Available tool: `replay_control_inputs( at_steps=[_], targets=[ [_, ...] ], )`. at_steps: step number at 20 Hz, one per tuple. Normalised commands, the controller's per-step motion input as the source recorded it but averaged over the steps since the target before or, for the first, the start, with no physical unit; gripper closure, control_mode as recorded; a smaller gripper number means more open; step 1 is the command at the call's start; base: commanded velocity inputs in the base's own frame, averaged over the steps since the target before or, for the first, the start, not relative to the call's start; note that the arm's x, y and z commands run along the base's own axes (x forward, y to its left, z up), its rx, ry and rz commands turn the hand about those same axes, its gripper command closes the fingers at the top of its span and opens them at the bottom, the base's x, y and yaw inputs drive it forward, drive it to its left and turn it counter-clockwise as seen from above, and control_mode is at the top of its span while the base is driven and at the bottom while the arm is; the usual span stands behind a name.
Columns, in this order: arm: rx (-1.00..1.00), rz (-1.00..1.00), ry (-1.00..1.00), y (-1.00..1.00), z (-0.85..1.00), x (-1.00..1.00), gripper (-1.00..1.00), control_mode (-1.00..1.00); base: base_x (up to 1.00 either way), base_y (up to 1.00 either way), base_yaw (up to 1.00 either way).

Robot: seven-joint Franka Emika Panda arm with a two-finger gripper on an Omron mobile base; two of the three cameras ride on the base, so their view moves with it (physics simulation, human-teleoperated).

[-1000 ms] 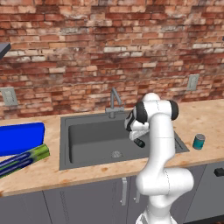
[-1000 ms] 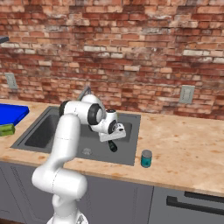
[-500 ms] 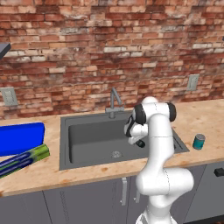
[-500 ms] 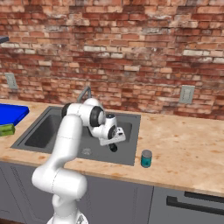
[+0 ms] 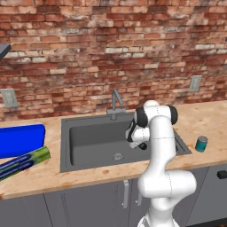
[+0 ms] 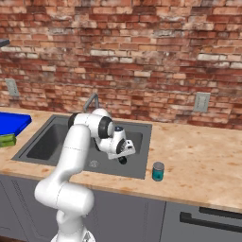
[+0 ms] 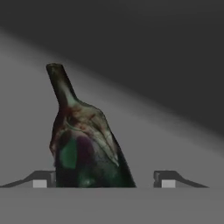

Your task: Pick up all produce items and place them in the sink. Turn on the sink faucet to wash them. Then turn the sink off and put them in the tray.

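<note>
Produce piece [image 7: 85,140], near-black and teardrop-shaped with a thin neck, sits between our hand's [image 7: 101,178] fingers, which stand apart beside it without visibly touching; we see the hand open. Arm bends down over the sink's [image 5: 88,137] right half, hand [image 6: 124,158] low above the smooth dark grey basin. Faucet [image 5: 116,103] stands behind. Wooden countertop [image 6: 198,151] carries a teal can [image 6: 158,171] right, blue tray [image 5: 20,139] far left.

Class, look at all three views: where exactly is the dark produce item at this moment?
In the hand view the produce item sits between the gripper's spread fingertips against the grey sink interior; the base views put the gripper low in the basin's right part, right of the drain.
</note>
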Motion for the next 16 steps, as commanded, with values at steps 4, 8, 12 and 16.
replay_control_inputs(
  at_steps=[4,8,12,16],
  targets=[
    [0.0,0.0,0.07,0.0,-0.19,0.01,1.0,-1.0,0.0,0.0,0.0],
    [0.0,0.0,-0.03,0.0,0.06,-0.12,1.0,-1.0,0.0,0.0,0.0],
    [0.0,0.0,-0.07,0.0,0.51,-0.21,1.0,-1.0,0.0,0.0,0.0],
    [0.0,0.0,-0.12,0.0,0.93,-0.42,1.0,-1.0,0.0,0.0,0.0]
  ],
)
